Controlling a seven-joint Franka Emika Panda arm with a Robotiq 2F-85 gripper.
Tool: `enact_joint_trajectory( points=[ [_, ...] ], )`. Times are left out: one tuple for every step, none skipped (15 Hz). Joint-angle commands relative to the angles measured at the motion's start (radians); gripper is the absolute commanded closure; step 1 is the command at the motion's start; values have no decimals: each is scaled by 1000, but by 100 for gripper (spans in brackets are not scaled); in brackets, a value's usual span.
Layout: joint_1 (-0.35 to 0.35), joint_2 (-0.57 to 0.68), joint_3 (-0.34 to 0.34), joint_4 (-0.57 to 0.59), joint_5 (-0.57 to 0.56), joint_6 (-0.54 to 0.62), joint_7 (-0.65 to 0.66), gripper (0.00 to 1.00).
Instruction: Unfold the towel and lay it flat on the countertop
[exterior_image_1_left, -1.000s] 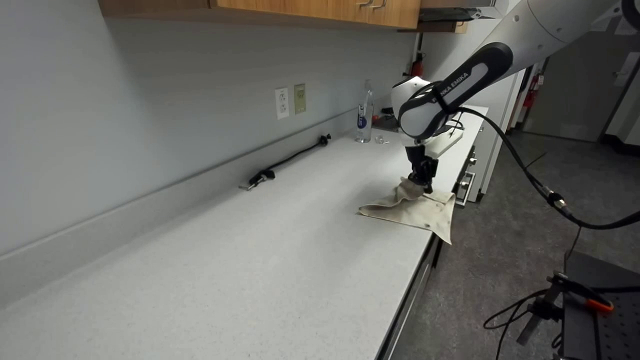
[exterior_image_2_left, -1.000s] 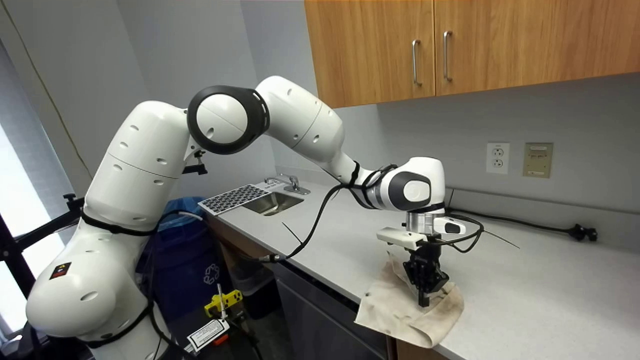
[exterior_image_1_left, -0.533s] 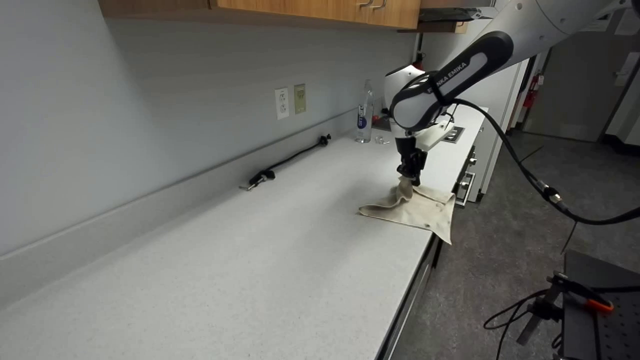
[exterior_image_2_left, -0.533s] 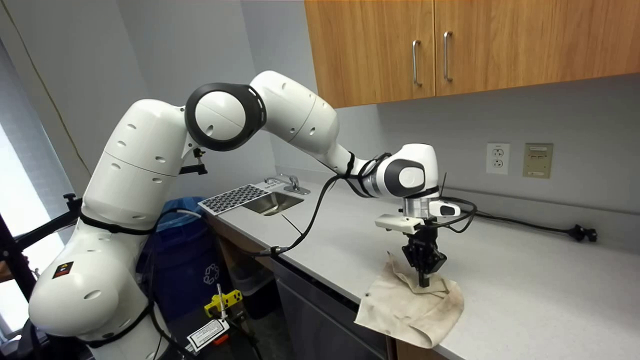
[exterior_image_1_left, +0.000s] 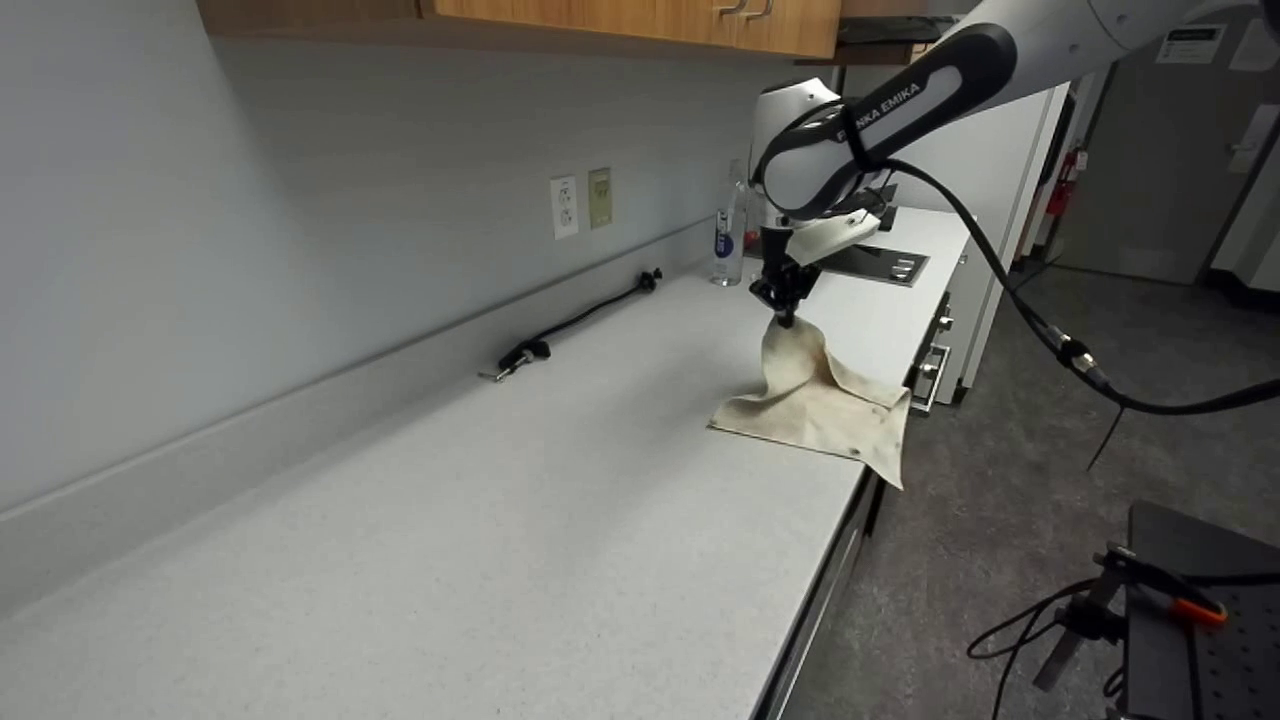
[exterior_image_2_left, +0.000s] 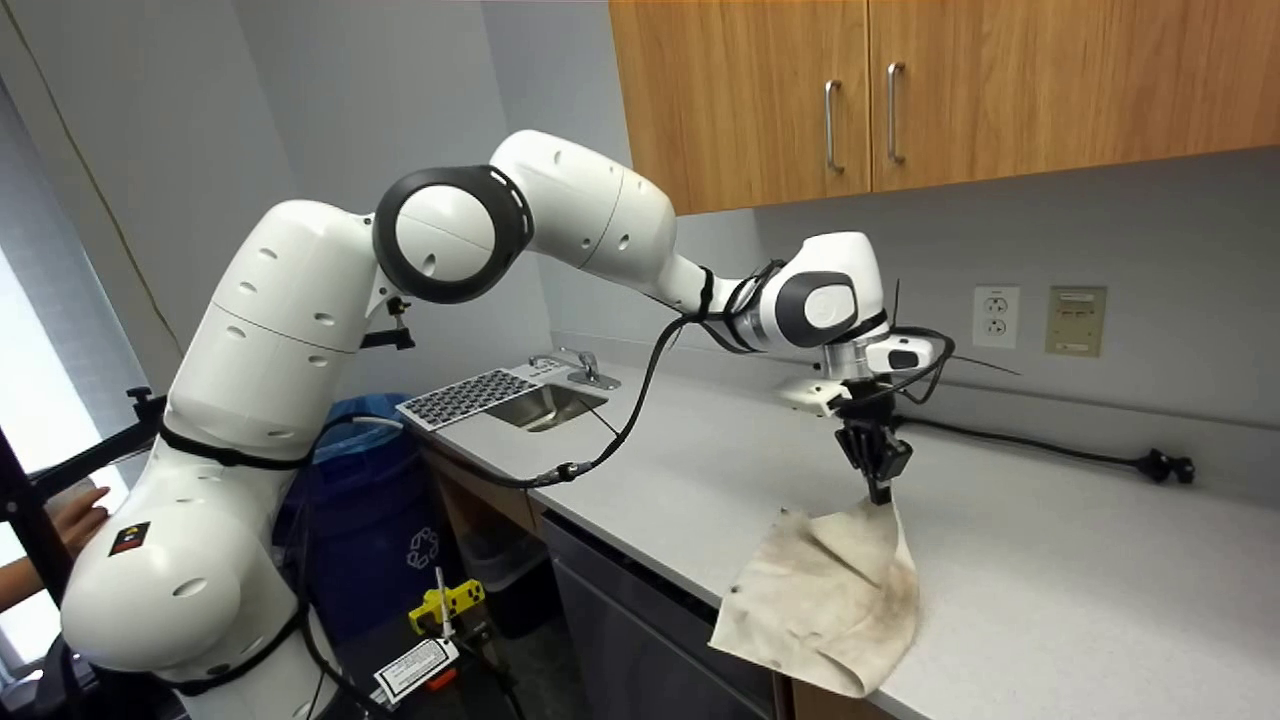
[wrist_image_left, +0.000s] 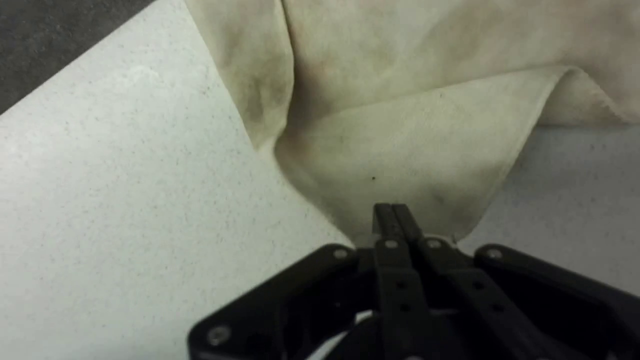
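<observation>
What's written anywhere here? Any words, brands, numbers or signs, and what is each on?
"NKA EMIKA": robot arm; a black strap hides letters before it.
Perhaps "smart", blurred: clear bottle.
Recycling sign, no legible words: blue bin.
Too small or blurred: white tag, dark sticker on the arm, beige wall plate, door notice.

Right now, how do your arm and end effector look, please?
The arm is rounded and white, with dark joint covers, black straps, a black cable and lettering ending in EMIKA. The end effector is black, with two slim fingers and small silvery screws.
</observation>
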Motion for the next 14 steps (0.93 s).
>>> enact_joint_trajectory(
  points=[
    [43, 73, -63, 110, -17, 71, 159, 100],
    [54, 93, -85, 134, -33, 89, 204, 100],
    [66, 114, -108, 159, -49, 99, 250, 100],
    [76, 137, -131, 186, -65, 100, 288, 100],
    [83, 160, -150, 212, -76, 92, 319, 100],
    [86, 185, -165, 241, -86, 68, 339, 100],
    [88, 206, -176, 266, -91, 51, 356, 88],
    [88, 228, -187, 288, -95, 35, 368, 73],
    [89, 248, -197, 306, -103, 27, 385, 66],
    [88, 265, -206, 322, -108, 20, 397, 59],
    [88, 274, -212, 330, -114, 11, 404, 50],
    [89, 282, -218, 335, -120, 2, 413, 43],
    [88, 285, -218, 339, -120, -11, 414, 36],
    [88, 277, -215, 327, -119, -31, 405, 27]
  ],
)
